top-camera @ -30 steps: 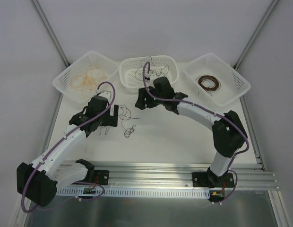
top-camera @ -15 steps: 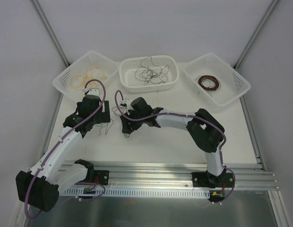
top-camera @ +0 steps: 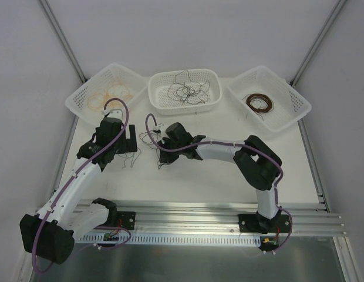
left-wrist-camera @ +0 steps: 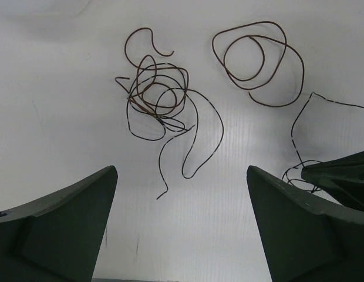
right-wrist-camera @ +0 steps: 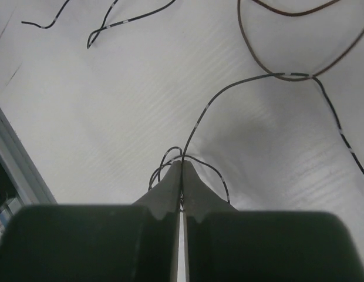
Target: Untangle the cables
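Thin cables lie loose on the white table: a black and brown tangle (left-wrist-camera: 155,97), a brown double loop (left-wrist-camera: 252,61) and a black cable (left-wrist-camera: 296,132) running right. My left gripper (left-wrist-camera: 182,235) hangs open above the table just short of the tangle, nothing between its fingers. My right gripper (right-wrist-camera: 182,167) is shut on the black cable (right-wrist-camera: 196,126), which curls in small loops around the fingertips. From above, the left gripper (top-camera: 134,145) and right gripper (top-camera: 161,155) face each other over the loose cables (top-camera: 148,138).
Three white baskets stand along the back: the left basket (top-camera: 82,97) holds yellow-tan wires, the middle basket (top-camera: 155,97) black wires, the right basket (top-camera: 293,103) a dark brown coil. A metal rail (top-camera: 199,211) runs along the near edge.
My right arm came down to the table left of centre and shut on the black cable. My left arm drew back slightly to the left, still open.
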Robot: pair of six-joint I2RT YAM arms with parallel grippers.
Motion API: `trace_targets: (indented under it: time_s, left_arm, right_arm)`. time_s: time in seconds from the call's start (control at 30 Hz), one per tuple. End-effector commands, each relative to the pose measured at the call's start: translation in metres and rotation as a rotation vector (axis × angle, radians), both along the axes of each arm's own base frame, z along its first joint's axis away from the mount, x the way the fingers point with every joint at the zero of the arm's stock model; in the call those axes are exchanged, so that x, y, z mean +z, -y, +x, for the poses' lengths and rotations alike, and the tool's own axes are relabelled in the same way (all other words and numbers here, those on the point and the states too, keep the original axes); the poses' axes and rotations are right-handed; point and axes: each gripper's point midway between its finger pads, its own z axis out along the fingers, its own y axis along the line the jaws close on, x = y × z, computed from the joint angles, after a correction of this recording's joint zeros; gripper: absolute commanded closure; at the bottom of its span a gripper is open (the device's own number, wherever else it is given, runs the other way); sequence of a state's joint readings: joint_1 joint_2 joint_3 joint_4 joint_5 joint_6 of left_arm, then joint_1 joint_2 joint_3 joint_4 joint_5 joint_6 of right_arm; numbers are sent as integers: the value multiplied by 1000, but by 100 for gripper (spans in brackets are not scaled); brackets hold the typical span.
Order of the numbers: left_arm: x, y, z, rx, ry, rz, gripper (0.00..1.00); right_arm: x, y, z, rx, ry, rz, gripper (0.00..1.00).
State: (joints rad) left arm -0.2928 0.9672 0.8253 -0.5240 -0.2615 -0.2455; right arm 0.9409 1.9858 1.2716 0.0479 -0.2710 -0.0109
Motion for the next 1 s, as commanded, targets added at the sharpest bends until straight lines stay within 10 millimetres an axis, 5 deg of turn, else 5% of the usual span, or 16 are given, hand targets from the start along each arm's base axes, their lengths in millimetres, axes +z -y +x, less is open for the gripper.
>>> trace_targets:
  time_s: [0.0, 0.13, 0.27, 0.47, 0.67, 0.97]
  left_arm:
    - [2, 13, -3, -59, -10, -61, 6]
    - [6, 42, -6, -143, -9, -199, 8]
    - [20, 98, -19, -302, 32, -433, 12]
    - [36, 158, -35, -532, 191, -425, 13]
    - [19, 177, -37, -631, 277, -295, 17]
    - [28, 207, -32, -725, 408, -195, 29]
  right_arm:
    - [68, 11, 19, -79, 121, 93, 99]
    - [96, 32, 23, -170, 127, 128, 99]
    - [108, 51, 20, -257, 82, 112, 99]
    - [123, 66, 6, -320, -20, 152, 99]
    - [141, 77, -8, -353, -99, 207, 99]
    - [153, 88, -17, -357, -109, 229, 99]
